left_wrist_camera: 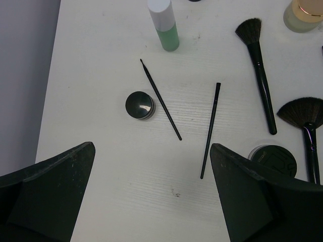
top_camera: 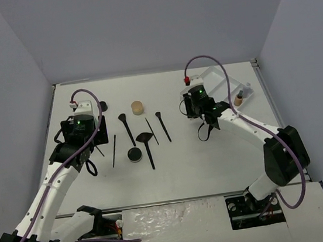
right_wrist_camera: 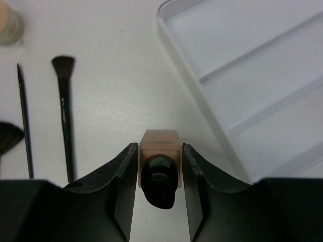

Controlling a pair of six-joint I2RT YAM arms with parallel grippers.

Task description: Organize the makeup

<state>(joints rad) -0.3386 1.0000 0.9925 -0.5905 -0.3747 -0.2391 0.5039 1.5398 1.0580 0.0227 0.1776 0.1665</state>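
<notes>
My right gripper (right_wrist_camera: pixel 159 147) is shut on a tan square bottle (right_wrist_camera: pixel 160 138) with a black cap, just left of the white divided tray (right_wrist_camera: pixel 177 59). In the top view this gripper (top_camera: pixel 192 108) is by the tray's left edge (top_camera: pixel 202 76). My left gripper (left_wrist_camera: pixel 153 151) is open and empty above bare table, near a black round pot (left_wrist_camera: pixel 139 105), two thin black brushes (left_wrist_camera: pixel 160 99) (left_wrist_camera: pixel 210 130) and a green bottle (left_wrist_camera: pixel 165 27). It is at the left in the top view (top_camera: pixel 84 127). A tan jar (top_camera: pixel 138 107), a black pot (top_camera: pixel 134 154) and several black brushes (top_camera: pixel 127 130) lie mid-table.
A small tan bottle (top_camera: pixel 238 98) lies in the tray's right side. A fan brush (left_wrist_camera: pixel 305 121), a powder brush (left_wrist_camera: pixel 260 70) and a second black pot (left_wrist_camera: pixel 275 157) lie right of the left gripper. Grey walls close in the table on three sides.
</notes>
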